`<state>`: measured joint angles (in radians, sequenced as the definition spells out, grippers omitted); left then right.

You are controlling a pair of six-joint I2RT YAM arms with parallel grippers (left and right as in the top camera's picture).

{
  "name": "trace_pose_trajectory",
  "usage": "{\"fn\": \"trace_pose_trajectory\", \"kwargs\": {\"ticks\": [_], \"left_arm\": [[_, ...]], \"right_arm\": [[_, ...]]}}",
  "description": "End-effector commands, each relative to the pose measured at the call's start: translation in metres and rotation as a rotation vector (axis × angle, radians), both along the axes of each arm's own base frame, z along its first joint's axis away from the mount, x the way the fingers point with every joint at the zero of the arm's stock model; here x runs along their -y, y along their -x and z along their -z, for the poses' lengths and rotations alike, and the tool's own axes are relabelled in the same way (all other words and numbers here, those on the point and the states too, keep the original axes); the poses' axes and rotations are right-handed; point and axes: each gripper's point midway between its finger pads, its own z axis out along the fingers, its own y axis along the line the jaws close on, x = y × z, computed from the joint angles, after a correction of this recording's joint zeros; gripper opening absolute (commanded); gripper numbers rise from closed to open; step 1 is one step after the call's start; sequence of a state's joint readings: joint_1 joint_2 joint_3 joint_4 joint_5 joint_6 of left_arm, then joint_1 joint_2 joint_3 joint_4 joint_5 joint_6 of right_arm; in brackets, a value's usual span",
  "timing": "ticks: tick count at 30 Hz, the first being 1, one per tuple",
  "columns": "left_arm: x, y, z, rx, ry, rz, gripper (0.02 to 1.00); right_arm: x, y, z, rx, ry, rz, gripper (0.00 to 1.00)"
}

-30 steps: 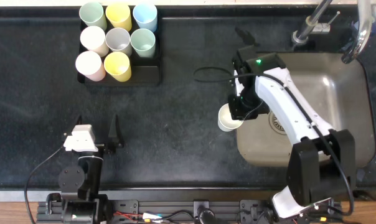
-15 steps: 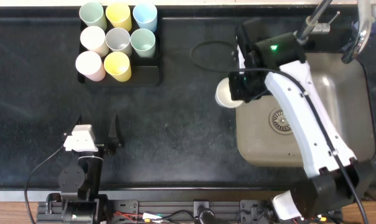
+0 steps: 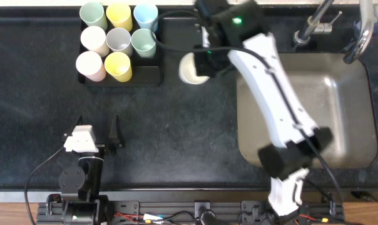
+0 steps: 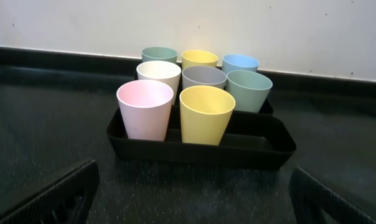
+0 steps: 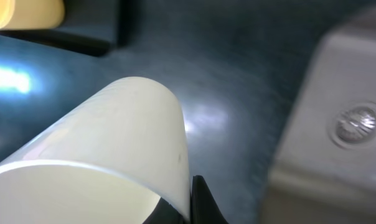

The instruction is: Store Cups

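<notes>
Top view | right gripper (image 3: 203, 62) clenched on cream cup (image 3: 190, 70), near tray (image 3: 153, 78) | step: likely carry-over | next: probably lower into vacant corner slot

Rim of cream cup (image 5: 107, 140) cropped

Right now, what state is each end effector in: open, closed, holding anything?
Left end effector: open, holding nothing.
Right end effector: closed on the cream cup.

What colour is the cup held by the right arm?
Cream white plastic cup; the right wrist view shows it best.
</notes>
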<state>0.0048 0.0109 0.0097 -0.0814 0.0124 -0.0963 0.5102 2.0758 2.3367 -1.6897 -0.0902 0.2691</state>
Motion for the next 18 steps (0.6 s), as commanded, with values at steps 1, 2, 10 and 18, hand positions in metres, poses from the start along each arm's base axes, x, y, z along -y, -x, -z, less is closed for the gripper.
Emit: {"fn": "trace_pose_trajectory", "kwargs": {"ticks": [1,2,10,18], "left_arm": [[0.0,0.0,0.0,0.004,-0.02,0.005,1.0],[0.0,0.0,0.0,0.004,-0.02,0.005,0.998],[0.0,0.0,0.0,0.004,-0.021,0.006,0.998],[0.0,0.0,0.0,0.004,-0.02,0.005,0.998]], "right_arm": [[-0.044,-0.004,-0.006,-0.007,-0.123,-0.041,0.045],[-0.052,-0.006,-0.006,-0.007,-0.138,-0.048,0.042],[-0.086,-0.044,-0.019,0.156,-0.251,-0.067,0.042],[-0.105,-0.058,0.006,0.125,-0.291,-0.06,0.042]]}}
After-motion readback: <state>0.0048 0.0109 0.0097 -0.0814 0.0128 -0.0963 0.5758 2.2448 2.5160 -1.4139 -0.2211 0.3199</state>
